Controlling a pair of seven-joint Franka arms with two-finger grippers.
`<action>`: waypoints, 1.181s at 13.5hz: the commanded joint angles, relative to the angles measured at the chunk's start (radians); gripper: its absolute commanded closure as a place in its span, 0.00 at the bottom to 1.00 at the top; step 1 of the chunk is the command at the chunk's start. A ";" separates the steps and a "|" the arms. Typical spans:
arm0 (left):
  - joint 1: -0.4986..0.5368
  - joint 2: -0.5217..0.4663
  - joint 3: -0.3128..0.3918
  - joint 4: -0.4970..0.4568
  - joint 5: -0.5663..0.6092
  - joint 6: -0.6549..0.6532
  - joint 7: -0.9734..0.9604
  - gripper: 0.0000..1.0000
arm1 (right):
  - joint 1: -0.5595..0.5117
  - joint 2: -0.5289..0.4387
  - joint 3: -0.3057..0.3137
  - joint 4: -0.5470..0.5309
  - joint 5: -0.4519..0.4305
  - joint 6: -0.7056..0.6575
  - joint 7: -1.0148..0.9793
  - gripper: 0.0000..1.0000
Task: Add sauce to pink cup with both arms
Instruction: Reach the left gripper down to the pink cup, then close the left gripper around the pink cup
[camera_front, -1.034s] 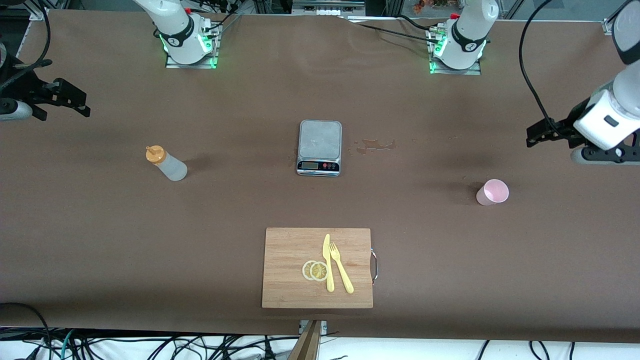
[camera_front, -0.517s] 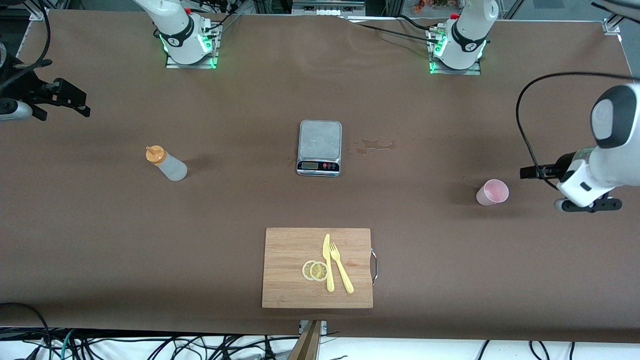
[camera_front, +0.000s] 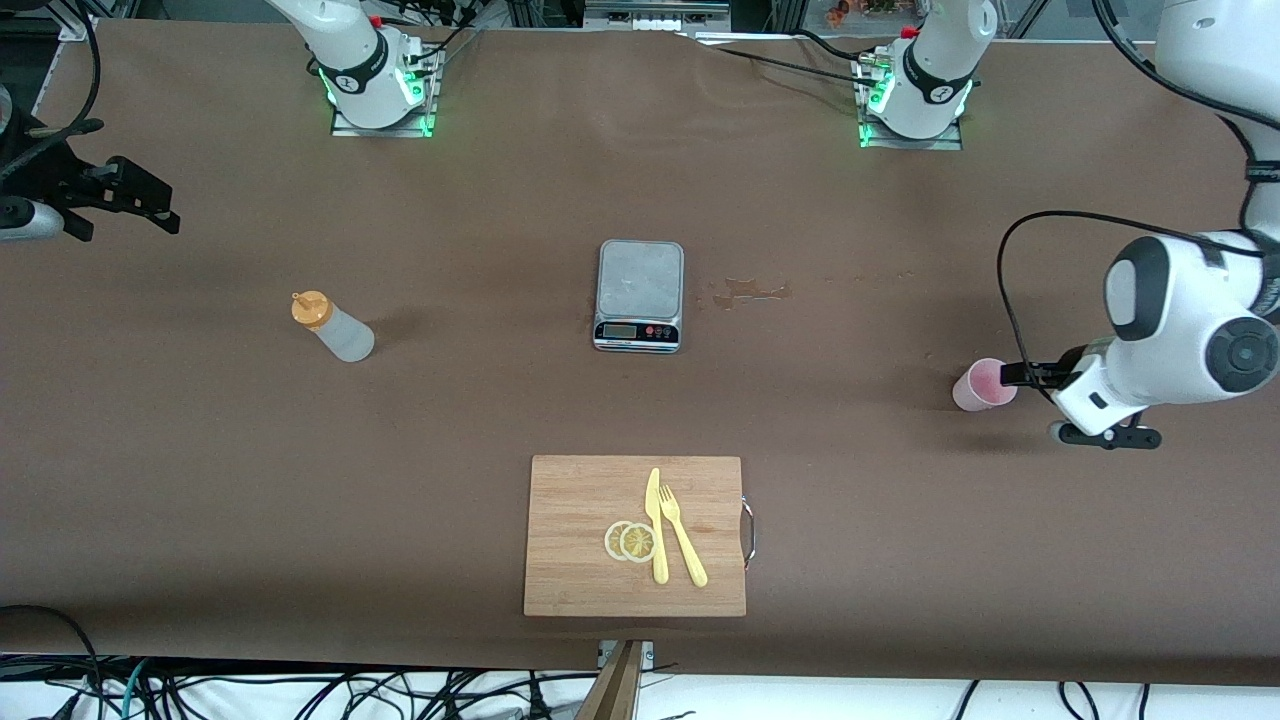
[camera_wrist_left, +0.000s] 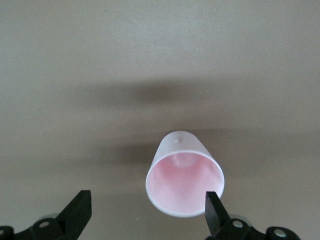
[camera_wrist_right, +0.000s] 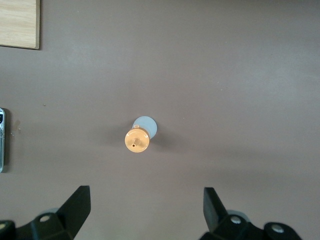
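Note:
The pink cup (camera_front: 980, 388) stands upright toward the left arm's end of the table. My left gripper (camera_front: 1006, 376) is low beside it and open. In the left wrist view the cup (camera_wrist_left: 184, 180) lies just ahead of the gripper (camera_wrist_left: 147, 202), and one fingertip (camera_wrist_left: 214, 204) overlaps its rim. The sauce bottle (camera_front: 335, 328), whitish with an orange cap, stands toward the right arm's end. My right gripper (camera_front: 160, 205) waits high near that end of the table, open and empty. The right wrist view shows the bottle (camera_wrist_right: 140, 135) from above, ahead of the gripper (camera_wrist_right: 145, 197).
A grey kitchen scale (camera_front: 640, 295) sits mid-table with a small wet stain (camera_front: 750, 291) beside it. A wooden cutting board (camera_front: 575, 500) nearer the front camera holds a yellow knife, a yellow fork and lemon slices. Cables hang below the table's front edge.
My left arm has swung down and toward the pink cup, bringing its open gripper from higher up to near the cup. The right arm has not moved.

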 joint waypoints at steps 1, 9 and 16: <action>0.007 -0.008 -0.004 -0.056 0.038 0.091 0.021 0.01 | -0.002 0.002 0.000 0.015 -0.012 -0.016 0.009 0.00; 0.018 0.032 -0.008 -0.075 0.078 0.098 0.014 1.00 | -0.002 0.002 0.000 0.015 -0.012 -0.016 0.009 0.00; 0.006 -0.030 -0.115 0.023 0.074 -0.072 -0.034 1.00 | -0.002 0.002 0.000 0.015 -0.012 -0.016 0.009 0.00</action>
